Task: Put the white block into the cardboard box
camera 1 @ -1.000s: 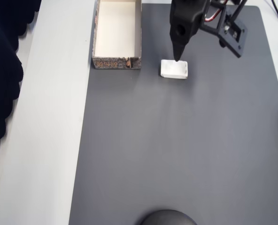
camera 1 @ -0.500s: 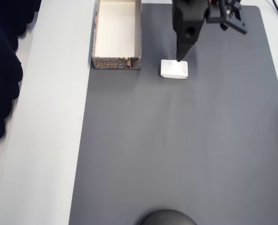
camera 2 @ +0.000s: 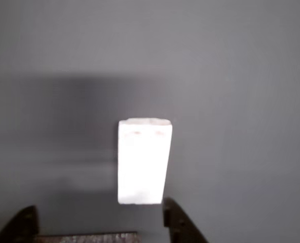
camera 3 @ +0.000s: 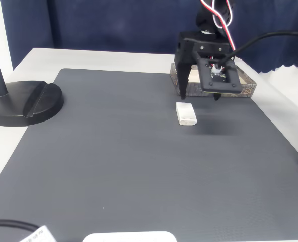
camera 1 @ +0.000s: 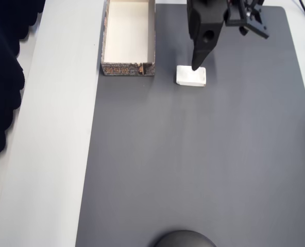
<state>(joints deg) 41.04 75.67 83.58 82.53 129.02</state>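
Gripper: the black two-finger gripper (camera 3: 199,97) hangs above the dark grey mat (camera 1: 193,170), tips pointing down, jaws spread apart and holding nothing. In the wrist view its two dark fingertips (camera 2: 183,228) rise from the bottom edge with mat and a strip of the cardboard box's edge between them.

White block: the white block (camera 1: 190,75) lies flat on the mat just below the gripper's tips, not gripped. In the overhead view one black finger (camera 1: 200,49) ends at the block's upper long edge. In the wrist view the block (camera 2: 143,161) sits ahead of the fingertips, its near end just beside the right-hand tip and well clear of the left-hand one. Whether a tip touches it cannot be told. In the fixed view the block (camera 3: 186,113) lies in front of and below the gripper.

Cardboard box: the cardboard box (camera 1: 128,68) stands to the left of the gripper in the overhead view, apart from the block, with a strip of mat between them. In the fixed view it (camera 3: 244,89) sits behind the gripper, partly hidden by it.

Box contents: the cream-white floor shows bare in the overhead view, with nothing lying in it. Its short outer side facing the bottom of that view is dark brown and printed.

Mat: it covers most of the pale table (camera 1: 54,154).

Stand: a black round base (camera 3: 25,101) with an upright pole stands far off to the gripper's side, at the left of the fixed view.
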